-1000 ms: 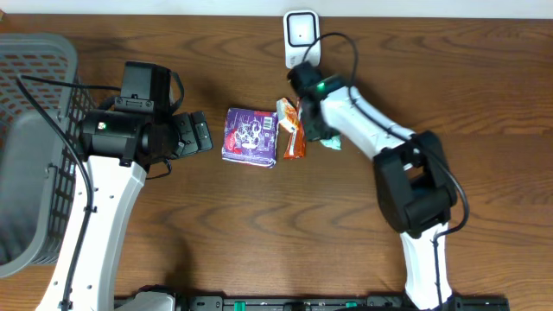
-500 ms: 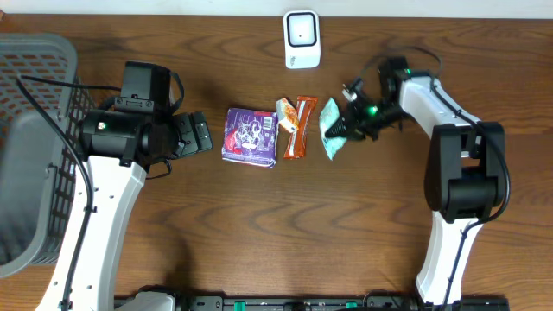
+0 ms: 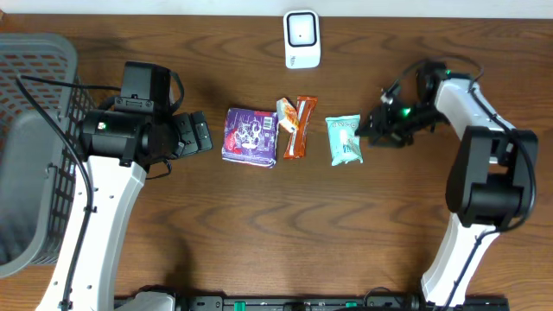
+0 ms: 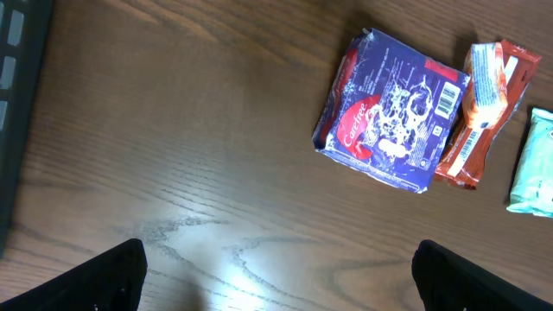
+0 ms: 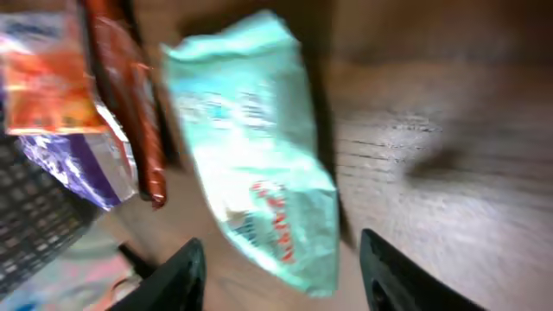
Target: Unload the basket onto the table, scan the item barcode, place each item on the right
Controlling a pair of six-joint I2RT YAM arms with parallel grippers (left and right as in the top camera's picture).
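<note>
Lying loose just before parted right fingers (image 5: pixel 177 278), mint packet (image 3: pixel 344 140); left fingers (image 4: pixel 112 281) wide apart

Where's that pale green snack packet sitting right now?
In the overhead view, the pale mint-green plastic packet lies on the wooden table, right of centre, between the orange snack wrapper and the right arm's jaws.
</note>
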